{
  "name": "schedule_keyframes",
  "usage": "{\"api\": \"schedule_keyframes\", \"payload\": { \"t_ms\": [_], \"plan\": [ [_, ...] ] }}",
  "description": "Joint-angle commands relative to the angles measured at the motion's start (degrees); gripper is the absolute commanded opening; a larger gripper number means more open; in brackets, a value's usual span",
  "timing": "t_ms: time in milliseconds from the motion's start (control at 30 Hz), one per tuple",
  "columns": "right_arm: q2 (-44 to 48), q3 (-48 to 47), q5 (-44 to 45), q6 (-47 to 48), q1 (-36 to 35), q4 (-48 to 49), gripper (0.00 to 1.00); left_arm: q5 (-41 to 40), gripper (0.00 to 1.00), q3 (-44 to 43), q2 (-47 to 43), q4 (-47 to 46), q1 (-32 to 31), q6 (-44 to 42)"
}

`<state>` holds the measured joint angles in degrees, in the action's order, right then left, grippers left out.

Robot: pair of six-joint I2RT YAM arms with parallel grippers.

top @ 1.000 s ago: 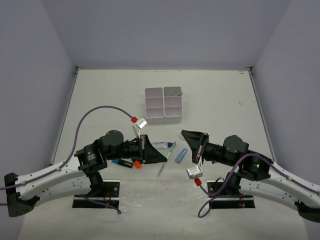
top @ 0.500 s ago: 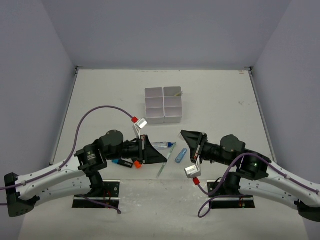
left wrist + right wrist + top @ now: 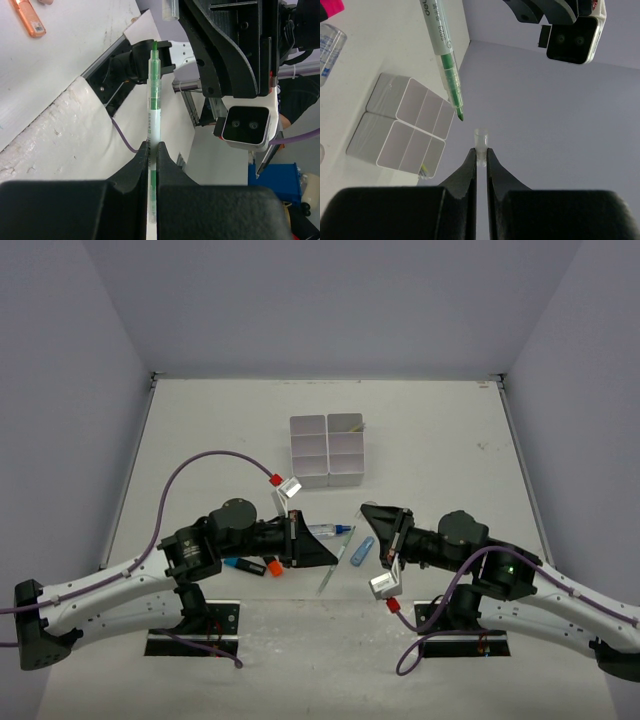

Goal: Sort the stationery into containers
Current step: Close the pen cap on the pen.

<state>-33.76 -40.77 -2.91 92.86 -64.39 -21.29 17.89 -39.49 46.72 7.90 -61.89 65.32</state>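
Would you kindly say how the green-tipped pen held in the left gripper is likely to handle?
Probably stiff: the pen juts straight from the left gripper without sagging. Likely light, being slim plastic. Its smooth round barrel may slip or twist if pushed against the cap.

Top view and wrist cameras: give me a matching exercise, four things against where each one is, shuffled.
1 green pen
2 clear cap
3 blue glue pen
4 white tray

A lying on the table, near side
B standing farther back on the table
C in the left gripper
D in the right gripper

Pairs: 1-C, 2-D, 3-A, 4-B
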Motion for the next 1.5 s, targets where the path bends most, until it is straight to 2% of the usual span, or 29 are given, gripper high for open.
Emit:
{"api": "schedule_keyframes", "payload": {
  "t_ms": [0, 1467],
  "plan": [
    [-1.1, -0.4, 0.2, -1.0, -0.5, -1.2, 0.0, 0.9, 0.0, -2.6, -0.1, -2.5, 0.2, -1.8],
    [-0.6, -0.5, -0.6, -1.5, -0.9, -1.3, 0.0, -2.0, 0.0, -4.1, 0.9, -0.5, 0.6, -3.6]
  ]
}}
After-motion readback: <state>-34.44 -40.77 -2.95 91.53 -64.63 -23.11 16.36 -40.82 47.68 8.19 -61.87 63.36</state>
